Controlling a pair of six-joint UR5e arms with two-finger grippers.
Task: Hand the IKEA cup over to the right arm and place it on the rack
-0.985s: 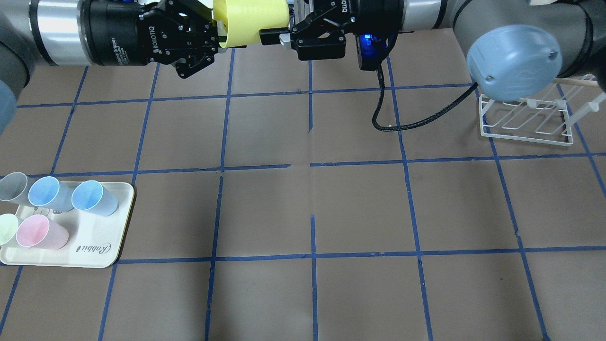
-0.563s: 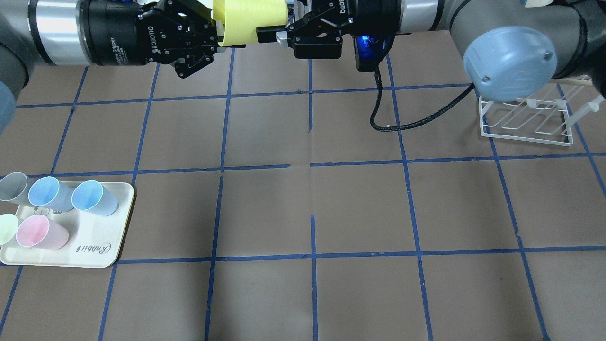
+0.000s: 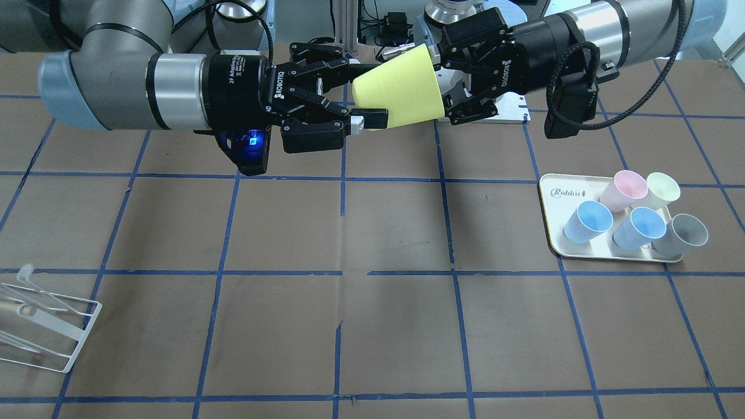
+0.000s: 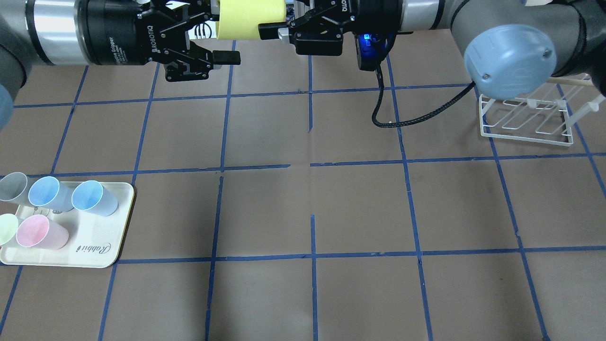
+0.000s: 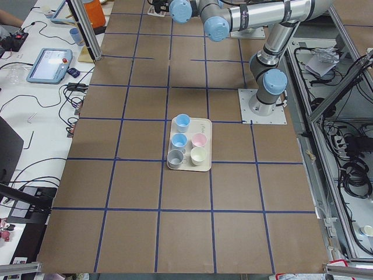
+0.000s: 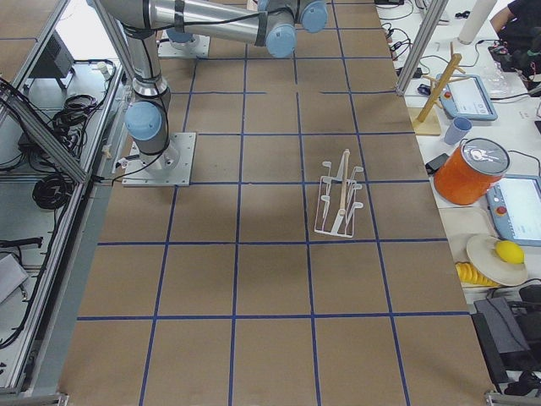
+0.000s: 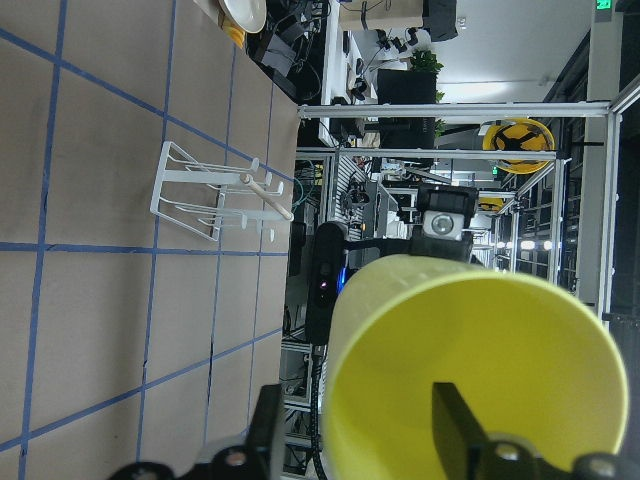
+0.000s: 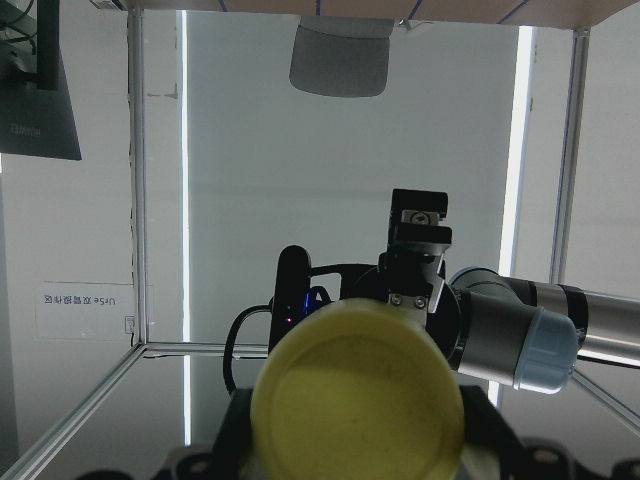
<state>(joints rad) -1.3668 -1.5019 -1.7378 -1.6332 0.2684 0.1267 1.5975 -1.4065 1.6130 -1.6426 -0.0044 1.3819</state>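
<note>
The bright yellow IKEA cup hangs in the air on its side between both grippers, at the far middle of the table. It also shows in the front-facing view. My right gripper is shut on the cup's narrow end, with one finger flat on its side. My left gripper is open at the cup's wide mouth. In the left wrist view one finger is inside the cup and the other is outside, clear of the wall. The white wire rack stands at the far right, empty.
A cream tray at the near left holds several cups, among them a pink cup and a pale cream-yellow one. A black cable loops down from the right wrist. The right elbow hangs over the rack.
My left gripper has opened, and its near finger has swung away from the cup's rim. The cup has shifted slightly farther back in the right gripper's hold.
</note>
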